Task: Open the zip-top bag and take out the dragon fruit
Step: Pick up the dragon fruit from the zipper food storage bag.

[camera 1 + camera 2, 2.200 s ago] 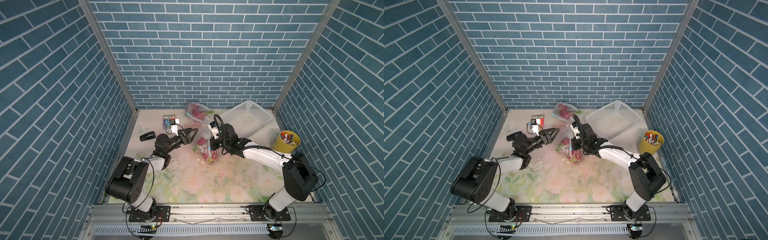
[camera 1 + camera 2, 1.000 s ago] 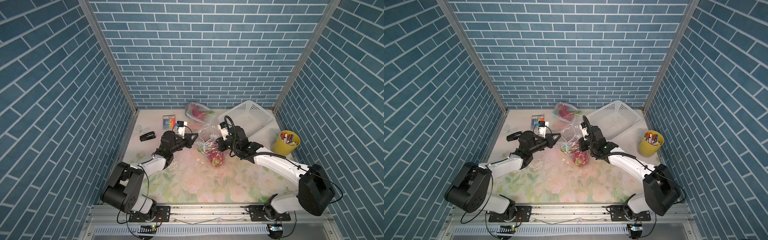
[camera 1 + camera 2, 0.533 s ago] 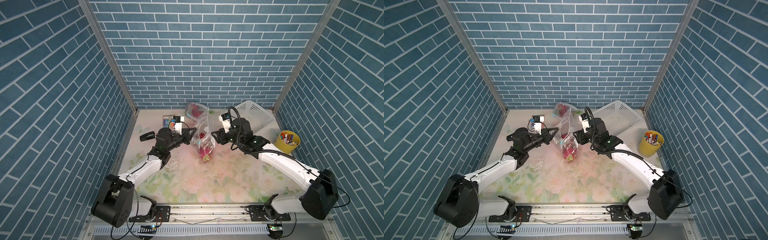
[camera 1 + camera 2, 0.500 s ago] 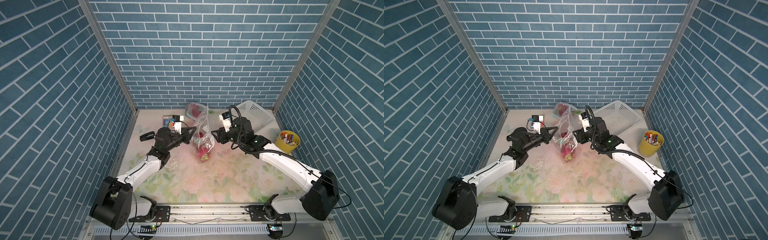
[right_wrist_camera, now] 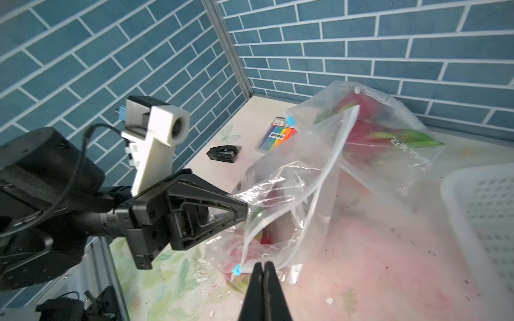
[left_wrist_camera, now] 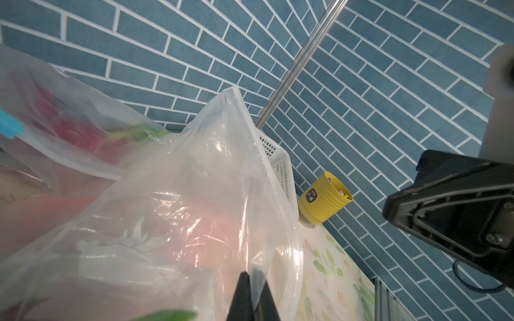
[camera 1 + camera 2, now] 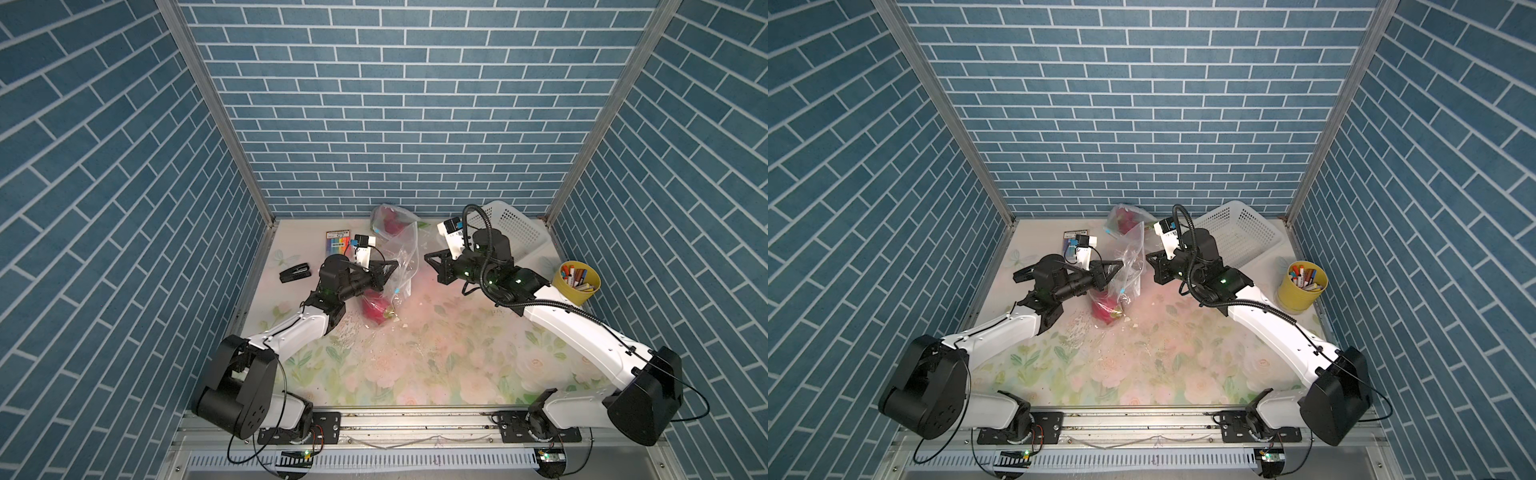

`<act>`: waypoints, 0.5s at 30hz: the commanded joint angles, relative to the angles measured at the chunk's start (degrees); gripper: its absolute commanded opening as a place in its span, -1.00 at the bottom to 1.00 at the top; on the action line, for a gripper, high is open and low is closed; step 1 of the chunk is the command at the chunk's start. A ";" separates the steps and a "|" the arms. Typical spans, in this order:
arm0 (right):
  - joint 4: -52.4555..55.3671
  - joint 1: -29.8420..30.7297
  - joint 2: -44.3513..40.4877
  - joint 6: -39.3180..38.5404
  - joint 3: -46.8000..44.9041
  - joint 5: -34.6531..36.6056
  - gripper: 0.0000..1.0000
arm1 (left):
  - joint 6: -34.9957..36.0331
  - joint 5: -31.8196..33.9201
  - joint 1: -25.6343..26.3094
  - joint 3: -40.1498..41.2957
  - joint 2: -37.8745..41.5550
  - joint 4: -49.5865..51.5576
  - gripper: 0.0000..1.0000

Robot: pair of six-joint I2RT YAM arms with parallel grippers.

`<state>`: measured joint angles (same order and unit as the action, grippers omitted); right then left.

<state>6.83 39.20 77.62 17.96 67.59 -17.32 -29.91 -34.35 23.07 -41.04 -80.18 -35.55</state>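
The jaws of the left gripper [image 7: 395, 265] are pinched shut on the rim of the zip-top bag [image 7: 405, 253], holding it up off the table [image 7: 415, 365]. The jaws of the right gripper [image 7: 426, 257] are pressed together with nothing seen between them. Their tips sit just beside the bag's right edge, and whether they touch it cannot be told.

At the far left a black stapler [image 7: 295, 272] lies on the table. A pack of coloured strips [image 7: 337, 245] lies just behind it and to the right. The left gripper reaches in from the left towards the middle.

The bag hangs from the gripper's tips with its lower end on the table. In the right wrist view its zip edges look parted, with a small blue slider [image 5: 236, 270] at the low end. The dragon fruit [image 7: 372, 311] lies in the bag's lower end, resting on the table under the left gripper.

Behind it, near the far wall, a second bag [image 7: 405, 218] holds another dragon fruit [image 7: 387, 217]. The right gripper points at the held bag from the right. At the far right stands a white basket [image 7: 519, 226], tilted. Nearer than it is a yellow cup [image 7: 575, 289] of markers.
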 commanded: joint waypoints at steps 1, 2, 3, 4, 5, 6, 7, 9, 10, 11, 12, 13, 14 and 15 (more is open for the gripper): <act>-3.64 -0.22 3.03 3.32 -0.38 -4.55 -1.00 | -1.24 -2.21 0.23 -1.88 0.83 -3.45 -1.00; -4.18 -0.10 3.99 3.99 -0.40 -5.19 -1.00 | -1.45 -2.21 0.29 -1.77 1.20 -3.55 -1.00; -5.06 -0.10 4.70 4.63 -0.55 -5.78 -1.00 | -1.76 -2.21 0.28 -1.69 1.38 -3.63 -1.00; -6.15 -0.05 5.51 5.33 -0.88 -6.58 -1.00 | -2.25 -2.21 0.27 -1.60 1.75 -3.91 -1.00; -6.63 -0.09 6.34 5.67 -0.95 -6.76 -1.00 | -2.83 -2.25 0.30 -1.46 2.09 -4.53 -1.00; -6.61 -0.07 7.12 5.86 -0.81 -6.63 -1.00 | -3.47 -2.30 0.29 -1.42 2.42 -5.14 -1.00; -6.64 0.02 7.71 5.94 -0.70 -6.59 -1.00 | -4.17 -2.38 0.27 -1.34 2.62 -5.73 -1.00; -8.08 0.02 8.90 6.43 -0.68 -6.61 -1.00 | -5.51 -3.02 0.32 -1.33 2.75 -7.14 -1.00; -8.10 0.00 9.51 6.56 -0.43 -6.22 -1.00 | -6.01 -3.47 0.31 -1.33 2.74 -7.57 -1.00; -8.09 0.01 10.26 6.65 0.03 -5.76 -1.00 | -6.36 -3.78 0.31 -1.33 2.67 -7.81 -1.00; -8.31 0.05 11.26 6.94 0.57 -5.75 -1.00 | -6.45 -3.88 0.47 -1.24 2.66 -7.87 -1.00; -8.57 0.00 12.09 7.51 1.13 -5.87 -1.00 | -6.50 -3.88 0.78 -1.17 2.55 -7.93 -1.00; -9.16 0.06 13.21 8.38 1.90 -6.37 -1.00 | -6.41 -3.96 1.09 -1.13 2.42 -7.96 -1.00; -9.77 0.08 14.39 9.18 2.90 -7.13 -1.00 | -6.39 -4.18 1.42 -1.21 2.09 -7.91 -1.00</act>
<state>0.47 39.20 89.36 23.55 67.92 -22.72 -35.40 -36.75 23.55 -41.17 -78.70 -40.18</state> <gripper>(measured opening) 0.042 0.050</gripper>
